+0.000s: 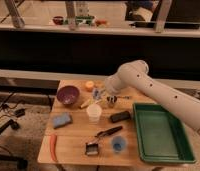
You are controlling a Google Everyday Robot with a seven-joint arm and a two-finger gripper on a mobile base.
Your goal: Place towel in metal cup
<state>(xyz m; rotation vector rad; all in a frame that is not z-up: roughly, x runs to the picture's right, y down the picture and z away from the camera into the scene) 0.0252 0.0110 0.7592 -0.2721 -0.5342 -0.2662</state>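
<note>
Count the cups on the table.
3: white cup in the middle, metal cup just right of and behind it, blue cup near the front edge. Gripper, jaws shut on the towel, hangs beside the metal cup; the arm could hide more.

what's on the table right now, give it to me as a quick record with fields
gripper: gripper shut on the towel, over the back of the table
towel: towel hangs at the gripper, just left of the metal cup
metal cup: metal cup upright, behind and right of the white cup
left side: purple bowl, sponge
right side: green tray
task state: towel not yet in the metal cup
</note>
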